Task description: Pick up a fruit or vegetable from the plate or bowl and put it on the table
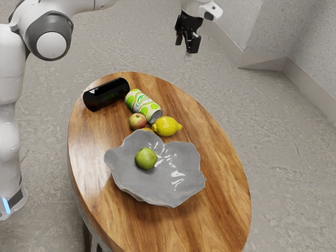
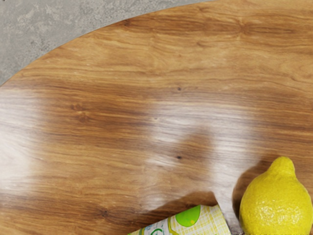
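1. Hanging high and well apart from everything on the table (image 1: 223, 184), your gripper (image 1: 187, 43) points downward in the exterior view, its two fingers standing wide with nothing held between them.
2. Your green fruit (image 1: 146, 158) is sitting in the wavy-edged gray bowl (image 1: 176, 184), set off its middle toward the exterior view's left.
3. Just beyond the bowl, you have a yellow lemon (image 1: 167, 126) lying on the wood, with its pointed tip turned to the exterior view's right.
4. Beside the lemon lies a green-and-white drink can (image 1: 140, 104), tipped on its side, and next to the can's far end you can see a black cylinder (image 1: 106, 95), also lying down.
5. You'll find a small red-and-yellow apple (image 1: 137, 121) close to the can; between the apple and the lemon, an orange-yellow thing (image 1: 147, 130) peeks out, mostly hidden behind the bowl's edge.
6. Your wrist view looks down on bare wood grain, the table's curved edge, gray floor (image 2: 34, 29), the lemon and part of the can, which lie near each other.
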Controlling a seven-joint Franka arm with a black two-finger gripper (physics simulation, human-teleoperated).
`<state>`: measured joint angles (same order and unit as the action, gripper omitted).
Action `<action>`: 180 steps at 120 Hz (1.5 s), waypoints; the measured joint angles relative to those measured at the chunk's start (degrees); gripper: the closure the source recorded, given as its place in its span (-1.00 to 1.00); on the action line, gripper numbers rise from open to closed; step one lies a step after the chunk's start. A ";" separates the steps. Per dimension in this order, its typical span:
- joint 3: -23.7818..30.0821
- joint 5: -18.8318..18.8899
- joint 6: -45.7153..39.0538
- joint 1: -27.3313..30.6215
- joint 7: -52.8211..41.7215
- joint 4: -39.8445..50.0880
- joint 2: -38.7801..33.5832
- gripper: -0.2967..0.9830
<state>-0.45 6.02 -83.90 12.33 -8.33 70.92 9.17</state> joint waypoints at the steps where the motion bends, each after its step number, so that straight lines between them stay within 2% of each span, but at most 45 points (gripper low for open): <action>1: 0.00 0.00 0.01 0.01 -0.06 0.00 0.00 -0.54; 26: -0.04 -0.03 0.16 0.09 -1.29 0.03 0.00 -0.54; 34: -0.09 -1.18 0.19 1.04 -1.49 -0.12 -0.27 -0.54; 50: 0.32 -1.56 0.52 -0.02 -0.63 -6.38 -7.02 -0.54; 56: 0.65 -1.04 0.56 -2.69 0.13 -7.35 -8.05 -0.54; 68: 2.52 6.23 0.67 -10.72 3.73 0.63 -6.79 -0.54; 83: 2.89 11.29 -0.28 -32.14 7.83 4.79 -3.46 -0.54; 88: 2.91 12.22 -0.92 -37.42 9.02 5.09 -2.74 -0.53; 94: 2.77 13.01 -1.53 -39.17 10.32 5.38 -1.80 -0.53; 102: 2.63 13.22 -2.11 -36.43 11.88 5.79 0.13 -0.53; 112: 2.65 12.88 -2.61 -34.81 13.61 6.24 1.12 -0.54; 136: 2.63 8.58 -3.14 -34.94 16.90 6.38 1.08 -0.54; 154: 2.64 2.89 -3.27 -34.94 19.12 6.60 1.06 -0.54; 168: 2.24 0.62 -0.67 -35.03 19.26 16.26 -5.19 -0.54; 174: 1.85 0.23 0.08 -35.45 19.15 27.58 -14.25 -0.54; 180: -0.46 -0.01 0.32 -38.97 19.07 37.96 -22.53 -0.54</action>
<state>-0.91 6.01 -83.58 -26.64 10.74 108.88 -13.36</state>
